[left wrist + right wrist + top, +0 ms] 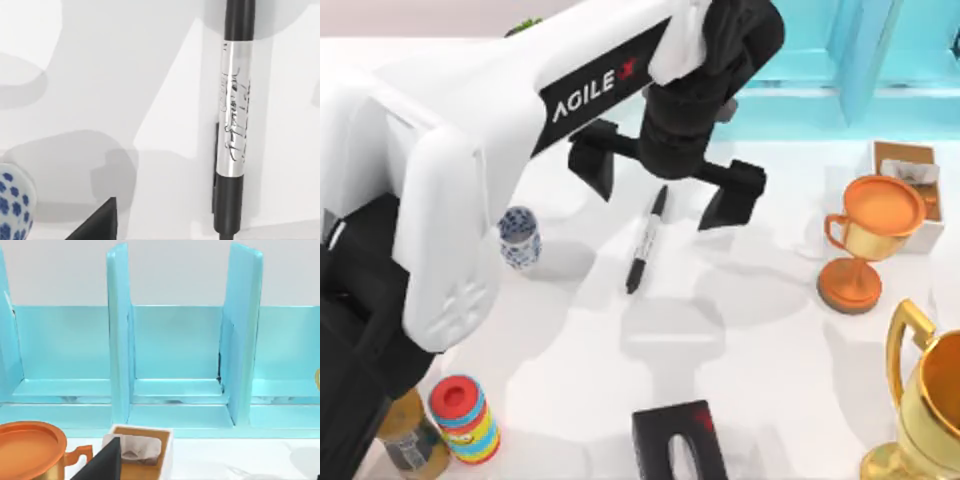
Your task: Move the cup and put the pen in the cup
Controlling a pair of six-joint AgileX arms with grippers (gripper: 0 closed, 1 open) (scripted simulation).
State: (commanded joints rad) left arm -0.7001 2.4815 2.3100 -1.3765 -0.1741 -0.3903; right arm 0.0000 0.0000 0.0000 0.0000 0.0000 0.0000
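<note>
The pen (644,243) is a slim black marker lying flat at the table's middle; in the left wrist view its white-grey label band (233,110) stands out. The cup (520,237), small and white with a blue pattern, stands upright to the pen's left, and its edge (12,202) shows in the left wrist view. My left gripper (661,198) hangs open above the pen's far end, one black finger on each side, holding nothing. My right gripper (210,474) is over the far right of the table, with one finger (102,465) well off to the side and nothing held.
An orange trophy (865,235) and a wooden tissue box (910,185) stand at the right, a large gold trophy (925,400) at the front right. A black box (678,440) sits at the front centre, a red-capped can (465,418) and a jar (408,438) at the front left. Blue shelving (175,365) lines the back.
</note>
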